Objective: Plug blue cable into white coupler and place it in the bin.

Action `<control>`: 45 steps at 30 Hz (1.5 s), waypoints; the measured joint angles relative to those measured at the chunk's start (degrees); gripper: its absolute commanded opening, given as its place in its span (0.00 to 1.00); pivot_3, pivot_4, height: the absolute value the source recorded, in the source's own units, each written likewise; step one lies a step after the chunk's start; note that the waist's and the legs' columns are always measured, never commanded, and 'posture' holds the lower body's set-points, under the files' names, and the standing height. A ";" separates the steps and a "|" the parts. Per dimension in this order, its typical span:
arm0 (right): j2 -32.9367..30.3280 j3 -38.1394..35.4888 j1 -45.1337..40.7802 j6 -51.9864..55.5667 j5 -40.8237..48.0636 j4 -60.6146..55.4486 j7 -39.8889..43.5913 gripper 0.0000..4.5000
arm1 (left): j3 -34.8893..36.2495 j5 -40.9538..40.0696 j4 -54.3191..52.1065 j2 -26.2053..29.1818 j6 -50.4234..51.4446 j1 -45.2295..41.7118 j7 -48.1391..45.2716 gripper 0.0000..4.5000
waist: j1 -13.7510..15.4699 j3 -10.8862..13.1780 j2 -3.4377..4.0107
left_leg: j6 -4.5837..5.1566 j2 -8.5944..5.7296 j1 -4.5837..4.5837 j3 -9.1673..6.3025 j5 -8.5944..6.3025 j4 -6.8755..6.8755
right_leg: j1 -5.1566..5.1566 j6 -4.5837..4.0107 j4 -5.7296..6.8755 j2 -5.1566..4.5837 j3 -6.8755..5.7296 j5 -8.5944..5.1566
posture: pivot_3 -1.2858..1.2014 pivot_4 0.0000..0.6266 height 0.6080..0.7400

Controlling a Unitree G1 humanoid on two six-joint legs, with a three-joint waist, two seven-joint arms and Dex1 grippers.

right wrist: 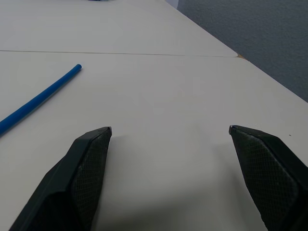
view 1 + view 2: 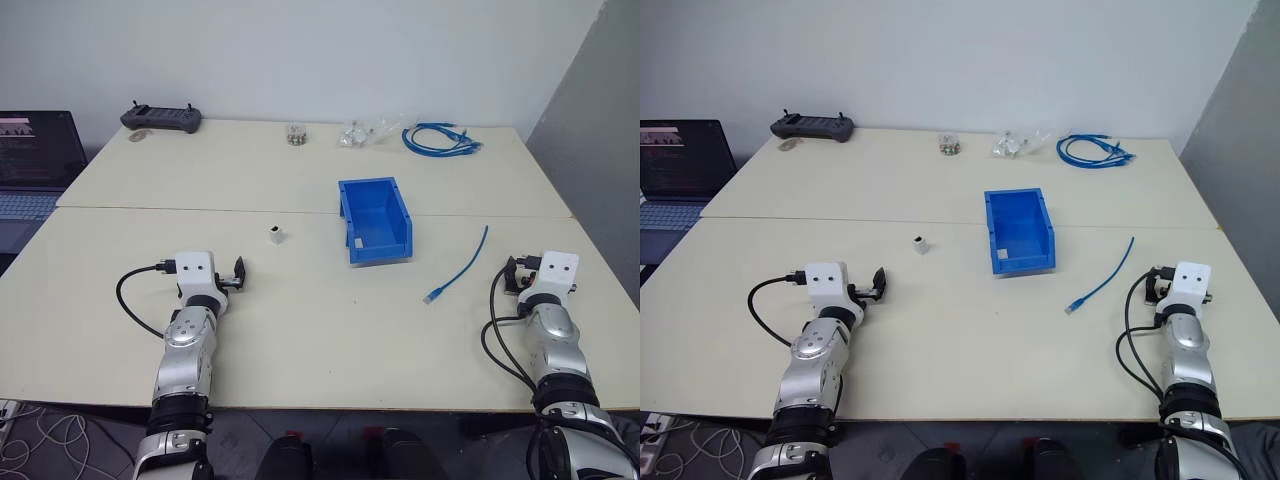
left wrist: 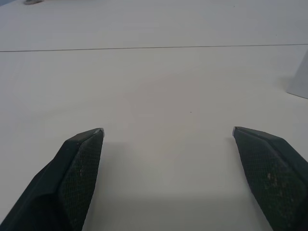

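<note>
The blue cable [image 2: 458, 270] lies nearly straight on the table [image 2: 300, 330], right of the bin, with its plug end toward the front; its other end shows in the right wrist view [image 1: 38, 100]. The white coupler [image 2: 276, 235] stands left of the bin [image 2: 370, 183], which is blue and empty, with its cut-down front facing me. My left gripper [image 2: 236, 272] rests low over the table in front and left of the coupler, open with nothing between its fingers [image 3: 82, 154]. My right gripper [image 2: 510, 274] is open and empty, right of the cable's middle.
Along the far edge of the table lie a dark controller [image 2: 160, 118], a small metal part [image 2: 294, 135], clear bagged parts [image 2: 365, 132] and a coiled bundle of blue cables [image 2: 440, 138]. A laptop [image 2: 35, 160] sits far left. A grey partition [image 2: 600, 130] stands to the right.
</note>
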 measured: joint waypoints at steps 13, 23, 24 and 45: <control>-2.84 2.60 4.17 2.75 -0.96 -6.84 4.55 0.92 | -0.29 -1.03 -1.99 2.43 3.75 0.04 -3.81 1.00 | -0.01 0.09 0.02 | 0.00 -0.01 -0.09 0.01 0.00 -0.04 | -0.10 -0.02 -0.01 0.00 0.01 -0.01 | 0.52 0.24 1.00; -21.11 7.19 10.08 11.22 0.61 -21.78 30.43 0.92 | -8.64 -7.07 -19.78 16.61 15.70 2.18 -28.37 1.00 | -0.11 1.41 0.46 | -0.04 -0.09 -0.34 0.02 -0.02 -0.02 | -0.31 -0.04 -0.06 -0.02 0.00 -0.02 | 0.52 0.24 1.00; -23.21 7.57 8.62 12.55 1.92 -22.01 35.04 0.92 | -9.72 -8.59 -22.23 17.11 17.18 1.96 -31.30 1.00 | -0.11 1.45 0.44 | -0.04 -0.06 -0.34 0.02 -0.02 0.01 | -0.31 -0.04 -0.05 0.04 0.00 -0.02 | 0.52 0.24 1.00; -25.10 33.84 -23.38 -4.93 -5.36 -0.42 84.71 0.92 | -27.39 -9.15 -27.07 14.30 8.79 -2.41 -50.03 1.00 | 0.04 2.08 0.28 | -0.01 0.02 -1.08 -0.23 -0.03 0.85 | -0.67 -0.65 0.06 0.26 -0.08 0.34 | 0.52 0.24 1.00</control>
